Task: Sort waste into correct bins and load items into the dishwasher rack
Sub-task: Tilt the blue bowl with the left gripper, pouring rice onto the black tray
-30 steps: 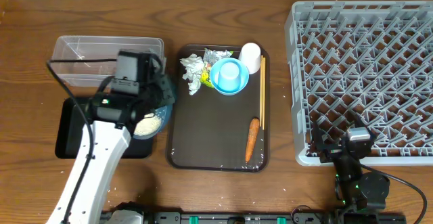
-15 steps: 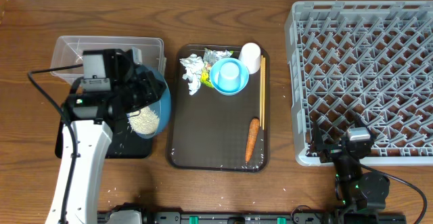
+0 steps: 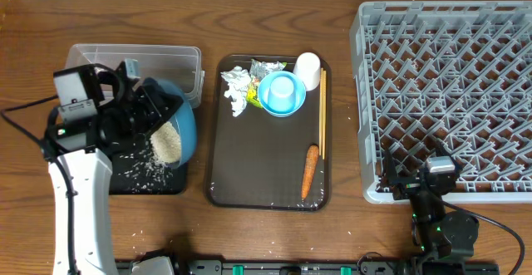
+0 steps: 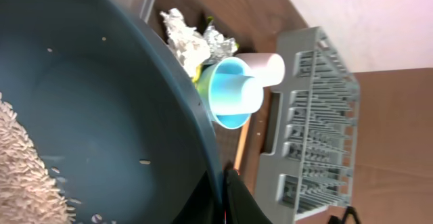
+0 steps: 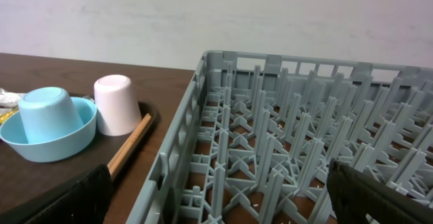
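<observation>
So the left gripper (image 3: 137, 113) is clamped tight on the rim of the large blue bowl (image 3: 184, 125), jaws closed on it. The bowl is tipped steeply on its side over the shallow black rectangular tray (image 3: 166, 182). The inside is a deep teal blue, with a pile of loose white rice grains (image 3: 166, 144) heaped at the low edge and a few stray grains stuck higher up the wall. More rice is scattered across the black tray under it. The clear rectangular plastic tub (image 3: 133, 55) sits just behind the black tray.

Next door on the flat dark brown serving tray (image 3: 258, 159) there's the crumpled white paper (image 3: 235, 81) touching the crinkled silver-and-yellow foil wrapper (image 3: 268, 66). The small light-blue bowl (image 3: 281, 94) has a matching cup-shaped piece (image 5: 46, 112) upside down in it. The small white cup (image 3: 308, 67) stands upside down right beside it. The thin wooden chopsticks (image 3: 322, 113) lie along the tray's right side, and the small orange carrot (image 3: 309, 171) lies near the front.

The right gripper (image 5: 233, 193) has its fingers spread wide with nothing in them, at the near-left corner of the large grey plastic dishwasher rack (image 3: 449, 84).
</observation>
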Action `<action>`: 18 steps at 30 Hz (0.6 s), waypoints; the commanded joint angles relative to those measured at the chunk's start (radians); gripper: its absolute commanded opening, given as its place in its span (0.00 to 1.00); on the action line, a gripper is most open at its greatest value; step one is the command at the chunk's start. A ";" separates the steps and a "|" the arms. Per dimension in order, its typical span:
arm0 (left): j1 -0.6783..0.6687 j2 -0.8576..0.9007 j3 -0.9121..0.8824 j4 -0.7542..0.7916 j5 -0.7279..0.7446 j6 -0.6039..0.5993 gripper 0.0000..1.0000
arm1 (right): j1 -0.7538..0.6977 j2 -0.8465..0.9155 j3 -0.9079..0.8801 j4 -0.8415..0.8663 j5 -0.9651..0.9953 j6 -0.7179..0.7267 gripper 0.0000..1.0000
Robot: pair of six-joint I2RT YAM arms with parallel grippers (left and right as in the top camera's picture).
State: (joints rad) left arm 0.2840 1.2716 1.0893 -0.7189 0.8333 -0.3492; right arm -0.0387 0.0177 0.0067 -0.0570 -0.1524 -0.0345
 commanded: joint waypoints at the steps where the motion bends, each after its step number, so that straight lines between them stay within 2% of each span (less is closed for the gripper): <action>1: 0.036 -0.013 0.027 0.001 0.123 0.028 0.06 | -0.009 -0.002 -0.001 -0.005 0.006 -0.005 0.99; 13: 0.206 -0.013 0.027 -0.041 0.297 0.061 0.06 | -0.009 -0.002 -0.001 -0.005 0.006 -0.004 0.99; 18: 0.278 -0.013 0.027 -0.060 0.449 0.091 0.06 | -0.009 -0.002 -0.001 -0.005 0.006 -0.005 0.99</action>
State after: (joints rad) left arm 0.5297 1.2716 1.0893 -0.7818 1.1397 -0.3061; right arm -0.0387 0.0177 0.0067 -0.0570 -0.1524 -0.0345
